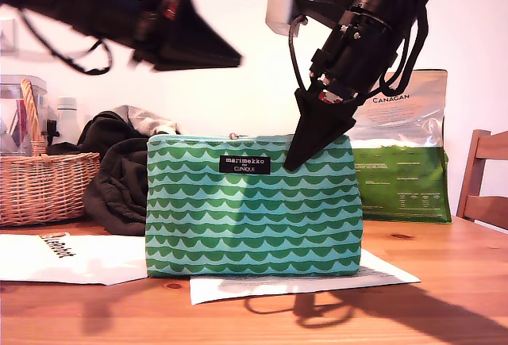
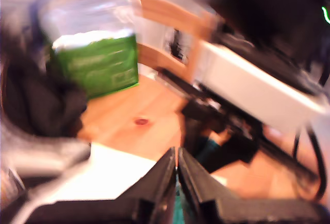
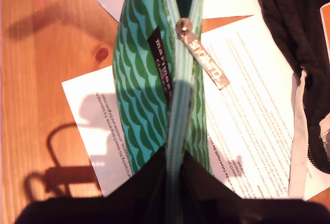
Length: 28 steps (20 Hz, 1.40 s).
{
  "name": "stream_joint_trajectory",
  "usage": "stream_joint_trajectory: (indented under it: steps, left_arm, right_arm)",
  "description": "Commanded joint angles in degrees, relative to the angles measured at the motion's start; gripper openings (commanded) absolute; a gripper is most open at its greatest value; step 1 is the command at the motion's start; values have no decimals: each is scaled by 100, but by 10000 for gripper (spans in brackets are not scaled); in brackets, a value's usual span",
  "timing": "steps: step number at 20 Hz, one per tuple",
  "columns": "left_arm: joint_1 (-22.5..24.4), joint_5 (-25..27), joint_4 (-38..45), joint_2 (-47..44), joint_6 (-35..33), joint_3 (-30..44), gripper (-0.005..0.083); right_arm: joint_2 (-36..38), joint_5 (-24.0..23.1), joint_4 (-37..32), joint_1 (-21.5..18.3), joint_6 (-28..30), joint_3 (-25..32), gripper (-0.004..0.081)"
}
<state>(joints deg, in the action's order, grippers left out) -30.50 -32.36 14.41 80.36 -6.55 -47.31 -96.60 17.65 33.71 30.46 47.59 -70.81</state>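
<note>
A green and turquoise wave-patterned pouch (image 1: 254, 210) with a black Marimekko label stands upright on the wooden table (image 1: 444, 297). My second gripper (image 1: 298, 159) comes down from the exterior view's upper right and is shut on the pouch's top zipper edge. In the second wrist view the pouch (image 3: 149, 80) is seen from above, its zipper partly open, with the metal pull (image 3: 206, 62) lying to one side and my second gripper (image 3: 174, 157) pinching the zipper band. My first gripper (image 1: 230, 61) hangs blurred high at the exterior view's upper left, shut (image 2: 177, 165) with nothing held.
A wicker basket (image 1: 44, 182) and dark clothing (image 1: 119, 178) sit at the exterior view's left. A green Canagan bag (image 1: 401, 170) stands behind the pouch, and a wooden chair (image 1: 484, 178) is at the right. Printed sheets (image 1: 302, 281) lie under and beside the pouch.
</note>
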Motion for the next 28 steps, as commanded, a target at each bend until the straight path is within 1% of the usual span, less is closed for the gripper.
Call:
stream_joint_trajectory:
  steps: [1, 2, 4, 6, 11, 14, 17, 20, 26, 27, 28]
  left_arm:
    - [-101, 199, -186, 98, -1298, -98, 113]
    - [-142, 240, -310, 149, -1606, -155, 170]
    - [-155, 275, -437, 286, -1794, -275, 219]
    - [-153, 356, -599, 483, -1812, -463, 219]
    - [-155, 284, -1574, 1121, -1816, -1198, 219]
    - [-155, 282, -1934, 1333, -1823, -1425, 219]
    - [-155, 328, -2044, 1377, -1915, -1434, 219]
    - [-155, 610, -2035, 1392, -1945, -1434, 218]
    - [-155, 619, -2090, 1482, -1945, -1434, 214]
    - [-155, 603, -2153, 1506, -1945, -1434, 195]
    - [-173, 601, -2177, 1558, -1945, -1434, 148]
  right_arm:
    - [-13, 39, 20, 17, -28, 52, -13]
    - [-13, 39, 31, 17, -28, 52, -13]
    - [-13, 39, 39, 17, -26, 52, -13]
    - [-13, 42, 35, 17, -26, 52, -13]
    - [-13, 42, 31, 17, -26, 52, -13]
    - [-15, 42, 31, 17, -24, 52, -13]
    - [-15, 42, 4, 17, -26, 52, -13]
    - [-13, 44, -4, 17, -24, 52, -13]
    - [-13, 129, -24, 20, -26, 52, -13]
    - [-13, 129, -26, 20, -26, 52, -13]
    - [-13, 131, -24, 20, -24, 52, -13]
